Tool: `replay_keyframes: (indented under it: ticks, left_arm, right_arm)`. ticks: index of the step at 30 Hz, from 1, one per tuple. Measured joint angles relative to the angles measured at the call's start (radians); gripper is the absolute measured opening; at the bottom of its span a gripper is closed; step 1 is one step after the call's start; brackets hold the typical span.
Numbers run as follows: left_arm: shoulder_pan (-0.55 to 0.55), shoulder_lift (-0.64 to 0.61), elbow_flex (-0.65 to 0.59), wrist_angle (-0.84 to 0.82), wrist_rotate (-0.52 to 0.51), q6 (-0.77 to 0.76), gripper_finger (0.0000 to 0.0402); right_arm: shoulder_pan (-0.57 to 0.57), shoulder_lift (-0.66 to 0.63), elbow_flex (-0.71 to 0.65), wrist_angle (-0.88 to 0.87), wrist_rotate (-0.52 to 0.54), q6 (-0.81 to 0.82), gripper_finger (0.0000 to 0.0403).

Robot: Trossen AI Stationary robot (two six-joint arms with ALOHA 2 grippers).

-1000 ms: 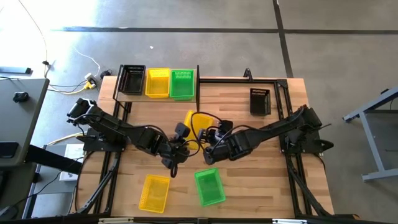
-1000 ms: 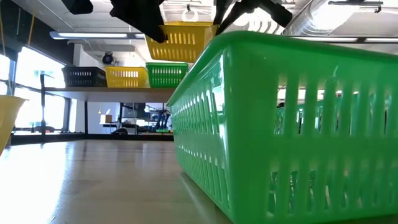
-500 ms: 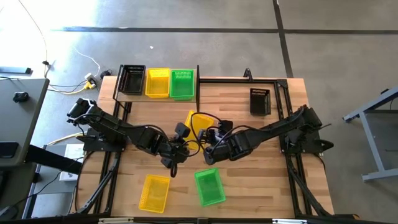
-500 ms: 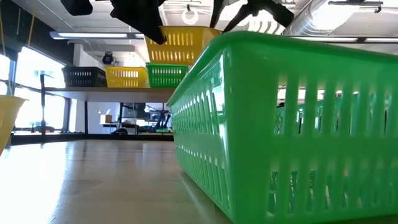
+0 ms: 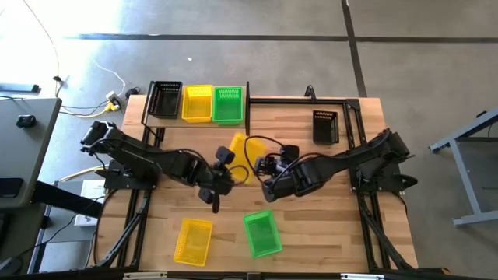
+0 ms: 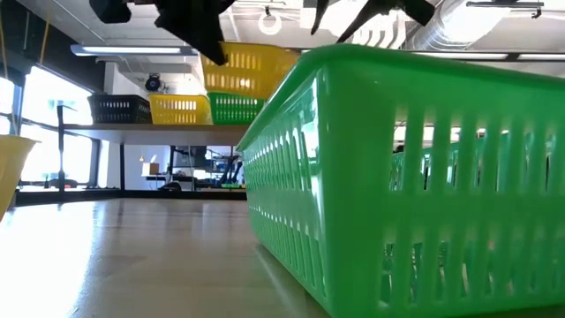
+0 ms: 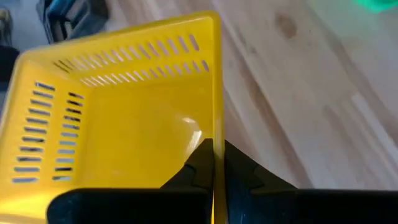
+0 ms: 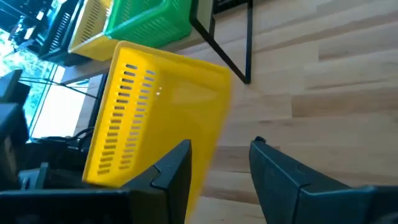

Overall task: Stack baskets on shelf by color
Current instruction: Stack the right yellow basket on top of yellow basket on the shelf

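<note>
Both arms have drawn slightly apart, and the right gripper (image 8: 221,165), closed on the lifted yellow basket (image 5: 247,149) a second ago, now stands open just beside it. Only the left gripper (image 7: 213,163) pinches its wall, above mid-table. Beyond, the shelf (image 5: 196,120) carries black, yellow and green baskets in a row.

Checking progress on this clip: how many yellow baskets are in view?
3. One yellow basket on the shelf, middle slot; one held above mid-table, clamped by the left gripper, at; one near the table's front edge. None seem hidden.
</note>
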Motion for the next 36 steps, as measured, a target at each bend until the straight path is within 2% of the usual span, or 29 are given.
replay_keyframes:
  ticks: [9,19,26,31,36]
  left_arm:
    - [0.111,-0.090,0.000,-0.009,0.050,0.001,0.0000]
    - [0.253,-0.236,0.001,0.009,0.055,0.062,0.0000]
    - [0.419,-0.358,0.001,-0.010,0.081,0.153,0.0000]
    - [0.590,-0.447,0.001,-0.046,0.238,0.202,0.0000]
    - [0.774,-0.506,0.001,-0.084,0.415,0.241,0.0000]
  right_arm:
    - [-0.027,-0.097,0.000,-0.042,0.011,-0.181,0.0145]
    - [-0.140,-0.237,0.000,-0.058,0.018,-0.566,0.0145]
    - [-0.221,-0.304,0.000,-0.058,0.017,-0.801,0.0145]
    - [-0.278,-0.335,0.000,-0.054,0.011,-0.923,0.0145]
    - [-0.338,-0.349,0.000,-0.049,-0.042,-1.028,0.0145]
